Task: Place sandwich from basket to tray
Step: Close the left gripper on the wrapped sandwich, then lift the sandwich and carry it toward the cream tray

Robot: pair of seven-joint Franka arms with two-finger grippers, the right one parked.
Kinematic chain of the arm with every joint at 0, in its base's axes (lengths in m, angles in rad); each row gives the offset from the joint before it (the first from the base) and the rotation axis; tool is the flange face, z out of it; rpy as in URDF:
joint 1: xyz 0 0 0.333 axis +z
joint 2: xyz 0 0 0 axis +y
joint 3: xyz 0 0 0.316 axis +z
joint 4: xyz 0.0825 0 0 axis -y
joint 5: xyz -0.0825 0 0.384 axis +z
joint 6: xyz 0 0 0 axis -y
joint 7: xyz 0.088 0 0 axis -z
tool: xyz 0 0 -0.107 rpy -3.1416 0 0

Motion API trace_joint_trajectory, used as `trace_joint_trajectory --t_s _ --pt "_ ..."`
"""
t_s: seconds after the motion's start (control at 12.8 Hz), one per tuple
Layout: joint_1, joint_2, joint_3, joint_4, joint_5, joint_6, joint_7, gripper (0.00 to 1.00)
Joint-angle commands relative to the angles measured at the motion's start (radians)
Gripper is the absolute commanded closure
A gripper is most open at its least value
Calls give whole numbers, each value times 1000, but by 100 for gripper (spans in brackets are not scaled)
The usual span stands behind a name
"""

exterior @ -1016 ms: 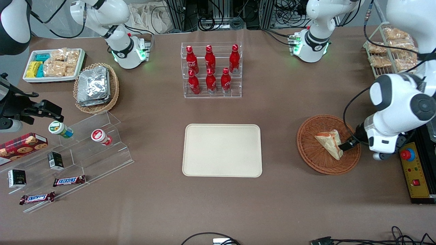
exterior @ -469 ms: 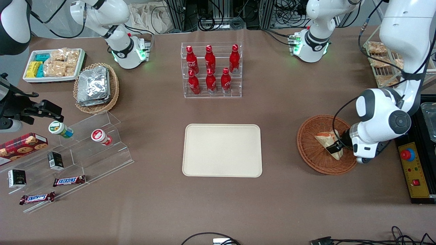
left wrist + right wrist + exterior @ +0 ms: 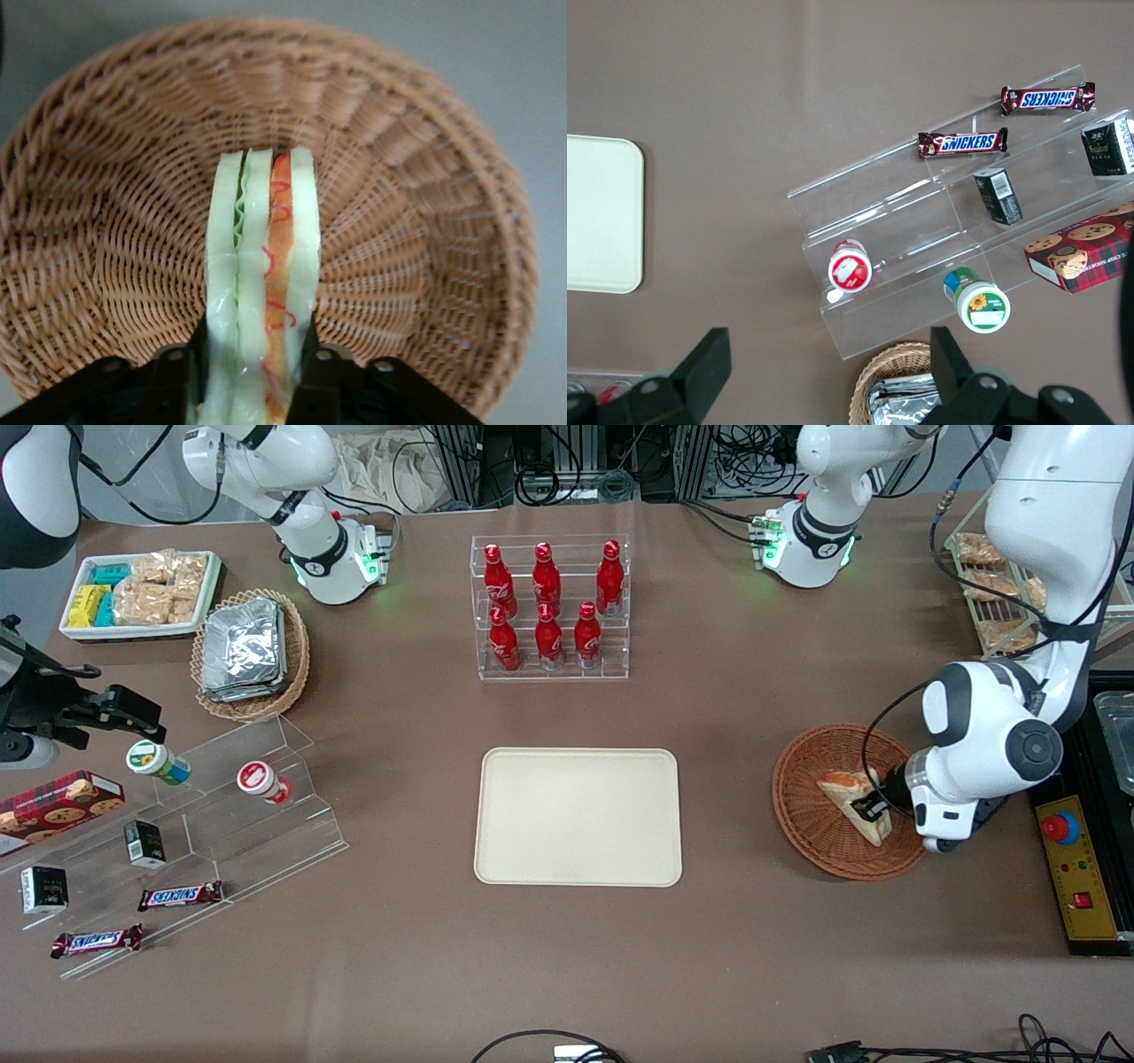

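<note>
Table: we see a brown cloth-covered table point(image 3: 726, 957) carrying everything; only the front view takes it in whole.
Tray: the flat rectangular cream-beige plastic tray point(image 3: 578, 817) lies well apart from the claw, toward the parked arm's end. The front view shows it complete, the right wrist view catches one rounded end point(image 3: 602, 212), and the left wrist view misses it.
Basket: the round reddish-brown woven wicker basket point(image 3: 811, 815) sits directly under the claw. From the left wrist view we get its ribbed weave point(image 3: 115, 221) curving up around the sandwich; the front view gives only its round outline.
Bottle rack: a clear acrylic rack of red bottles point(image 3: 549, 607) stands farther from the front camera than the tray, well away from the claw.
Sandwich: the triangular white-bread sandwich point(image 3: 852, 802) is in the basket, between the claw's fingers. The front view shows its pale face; the left wrist view shows it edge-on point(image 3: 261, 292), with green and orange-red filling between white slices.
Claw: the left arm's black two-finger gripper point(image 3: 873, 808) is down inside the basket, its fingers point(image 3: 321, 381) pressed against both flat sides of the sandwich, gripping it. We read that clamp only in the left wrist view point(image 3: 257, 376).
</note>
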Motion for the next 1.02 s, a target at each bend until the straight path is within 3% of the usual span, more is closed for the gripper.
trace_joint_trajectory --t_s 0.0,0.16,0.31,0.62,0.94 --pt "-2 -19 -6 164 25 -209 -6 100" --pt "-8 -14 -11 333 67 -428 3 100" --pt "-57 -13 -12 470 69 -513 15 100" --pt "-223 13 -12 585 71 -500 121 100" --pt "-292 77 -52 624 9 -449 129 97"
